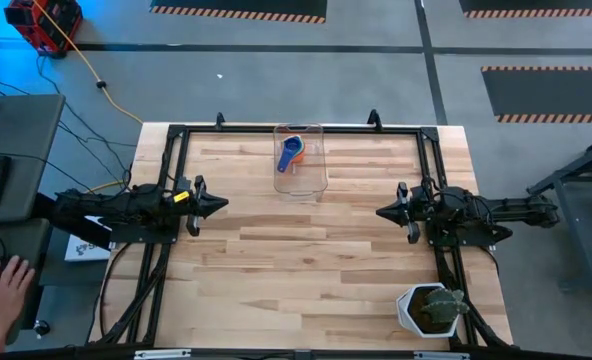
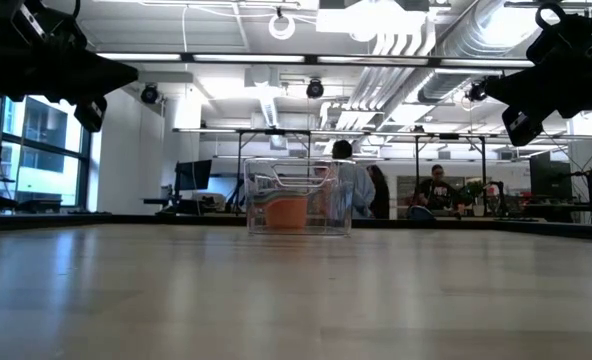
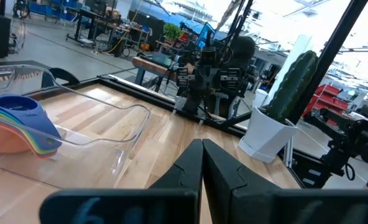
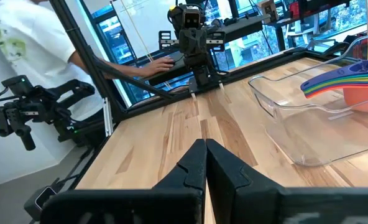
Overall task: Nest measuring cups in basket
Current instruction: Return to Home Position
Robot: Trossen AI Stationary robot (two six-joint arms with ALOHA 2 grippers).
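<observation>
Left pincer (image 3: 201,144), right pincer (image 4: 204,144) both together — wrist views show rainbow-layered measuring cups (image 3: 19,119) inside basket (image 3: 138,118).

I can't read any txt, labels, brand marks or nos. in any view from my end; nothing legible here.

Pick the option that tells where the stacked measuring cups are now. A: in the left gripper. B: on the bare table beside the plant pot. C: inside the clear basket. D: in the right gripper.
C: the measuring cups sit nested inside the basket, while the left gripper and right gripper are shut on nothing at the table's sides.
</observation>
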